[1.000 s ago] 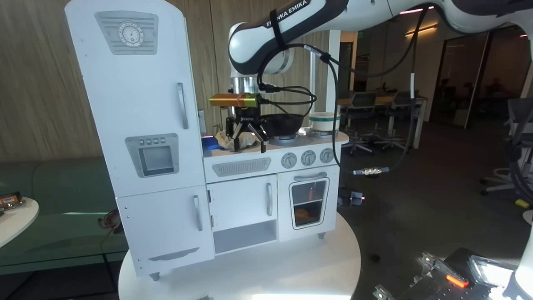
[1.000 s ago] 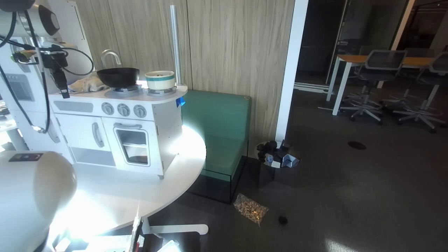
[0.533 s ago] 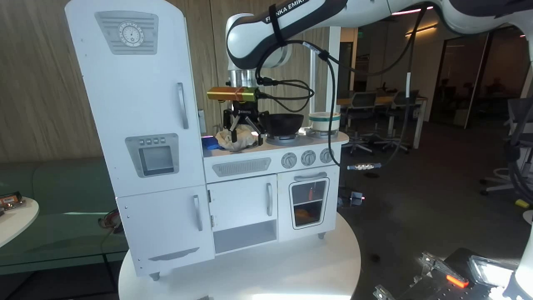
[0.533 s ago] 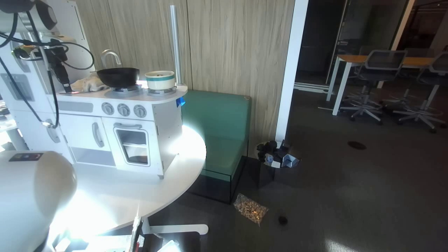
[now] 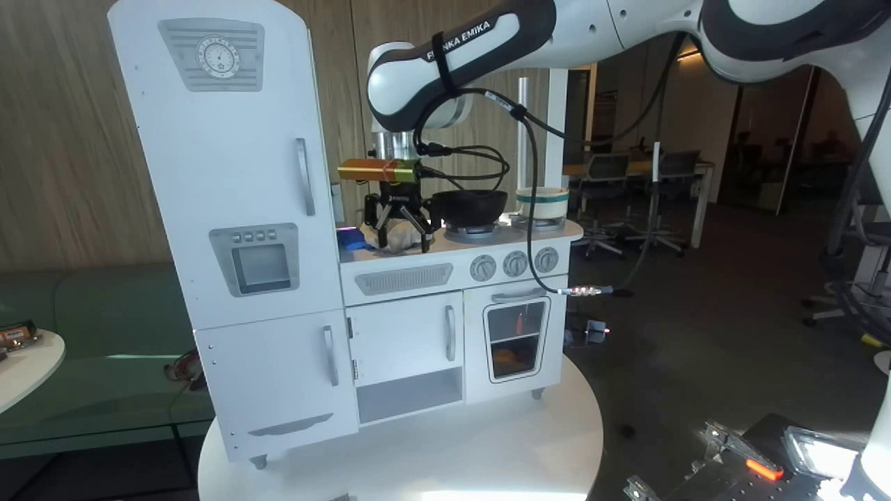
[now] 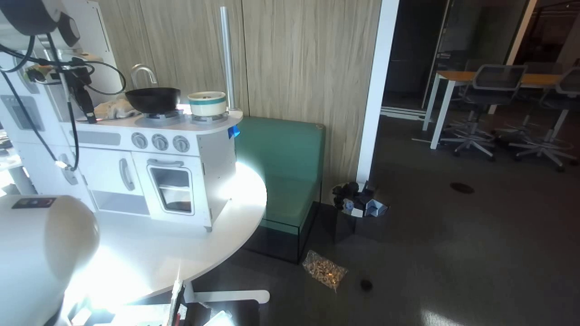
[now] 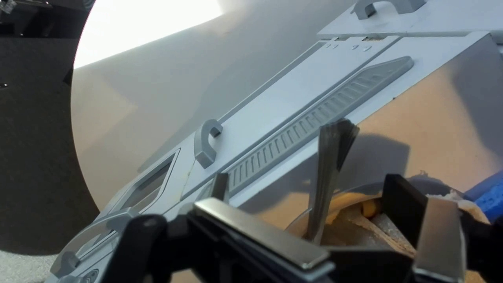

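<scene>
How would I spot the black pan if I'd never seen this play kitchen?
Start at the white play kitchen; look along its countertop. The black pan sits on a burner between the crumpled cloth and the teal-banded white pot; unlike both, it is dark.

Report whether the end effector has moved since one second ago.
Yes: in an exterior view, the end effector shifted leftward in frame against the grey vent panel.

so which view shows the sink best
The wrist view: it looks down past the gripper into the sink, showing part of its rim and inside. Both exterior views, at a shallow slant, show cloth at that spot but not the sink's inside.
</scene>
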{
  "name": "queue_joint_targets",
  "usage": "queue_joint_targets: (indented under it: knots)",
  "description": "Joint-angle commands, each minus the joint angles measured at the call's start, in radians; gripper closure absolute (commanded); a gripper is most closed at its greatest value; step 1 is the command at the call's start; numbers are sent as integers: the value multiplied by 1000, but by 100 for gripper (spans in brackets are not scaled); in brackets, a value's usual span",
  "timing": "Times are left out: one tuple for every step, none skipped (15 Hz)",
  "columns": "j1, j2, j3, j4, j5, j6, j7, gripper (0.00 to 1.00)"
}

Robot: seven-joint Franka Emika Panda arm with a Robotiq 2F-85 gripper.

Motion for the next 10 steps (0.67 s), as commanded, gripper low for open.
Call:
queue_joint_targets:
  knots:
    - [29, 69, -1, 74, -2, -19, -11, 21]
    - [36, 77, 1, 79, 0, -17, -16, 27]
    - [43, 79, 1, 79, -1, -13, -17, 27]
    - [47, 70, 1, 80, 0, -21, -24, 35]
    - [54, 64, 0, 78, -4, -19, -23, 43]
    - [62, 52, -1, 72, -11, -21, -20, 53]
    - [69, 45, -2, 69, -16, -17, -13, 58]
    - [75, 37, -5, 64, -23, -15, -5, 65]
    - [76, 35, -6, 66, -21, -18, -6, 74]
    - [72, 31, -6, 64, -15, -18, -8, 81]
